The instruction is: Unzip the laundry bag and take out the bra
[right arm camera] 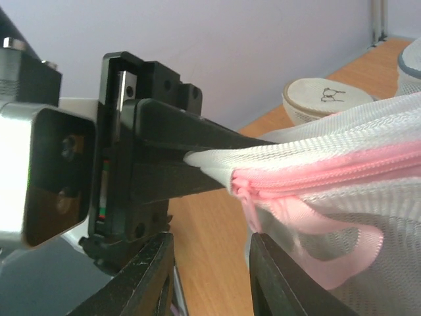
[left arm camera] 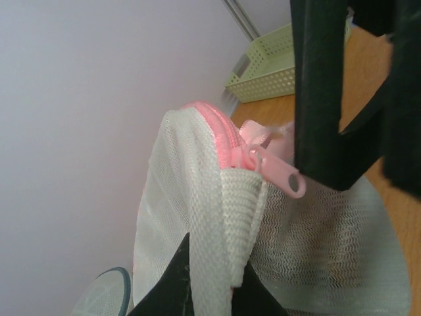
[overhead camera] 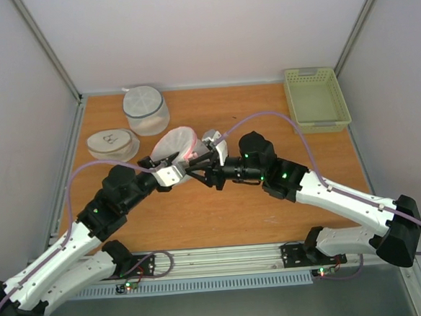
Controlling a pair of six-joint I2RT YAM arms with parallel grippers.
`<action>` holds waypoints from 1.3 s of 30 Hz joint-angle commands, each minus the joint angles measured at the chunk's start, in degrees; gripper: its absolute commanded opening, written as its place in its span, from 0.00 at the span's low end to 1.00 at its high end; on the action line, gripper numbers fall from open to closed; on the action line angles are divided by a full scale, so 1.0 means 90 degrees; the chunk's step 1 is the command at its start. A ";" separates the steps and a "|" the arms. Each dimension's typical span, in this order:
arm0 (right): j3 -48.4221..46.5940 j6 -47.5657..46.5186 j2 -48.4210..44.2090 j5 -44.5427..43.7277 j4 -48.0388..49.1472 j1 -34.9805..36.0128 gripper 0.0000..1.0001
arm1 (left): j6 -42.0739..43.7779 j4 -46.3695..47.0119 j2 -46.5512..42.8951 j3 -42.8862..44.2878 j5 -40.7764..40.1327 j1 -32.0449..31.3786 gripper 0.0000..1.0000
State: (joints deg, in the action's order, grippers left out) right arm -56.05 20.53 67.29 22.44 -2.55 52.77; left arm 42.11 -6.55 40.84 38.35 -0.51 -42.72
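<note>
The laundry bag (overhead camera: 175,146), white mesh with a pink zipper band, is tipped on its side mid-table between both arms. My left gripper (left arm camera: 220,255) is shut on the bag's white ribbed fabric tab (left arm camera: 237,217) just below the zipper end. The pink zipper pull (left arm camera: 284,179) sticks out right beside that tab. My right gripper (right arm camera: 212,240) is open, and the pull (right arm camera: 253,212) hangs just above its right fingertip (right arm camera: 270,263) without being clamped. From above, the right gripper (overhead camera: 197,166) meets the left gripper (overhead camera: 172,164) at the bag's near edge. The bra is hidden.
A white mesh drum with a grey band (overhead camera: 146,110) stands at the back left. A flatter round white bag with a dark mark (overhead camera: 113,143) lies left of the laundry bag. A pale green basket (overhead camera: 315,98) sits at the back right.
</note>
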 commanded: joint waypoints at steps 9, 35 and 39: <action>-0.0056 -0.0130 0.0179 -0.0622 0.0459 0.0015 0.31 | -0.0154 0.0515 -0.0075 0.0095 0.0229 -0.0032 0.01; -0.0296 -0.0358 0.0205 -0.0266 0.0204 0.0015 0.14 | -0.0034 0.0254 -0.0089 -0.0051 0.0283 -0.0035 0.01; -0.0324 -0.0385 0.0238 -0.0267 -0.0088 0.0020 0.11 | -0.0030 0.0278 -0.0085 -0.0067 0.0291 -0.0035 0.01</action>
State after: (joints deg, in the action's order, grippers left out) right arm -57.34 17.76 69.87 19.07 -2.48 52.77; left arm 41.19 -7.11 40.84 38.33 2.07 -42.81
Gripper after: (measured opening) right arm 0.113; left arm 0.043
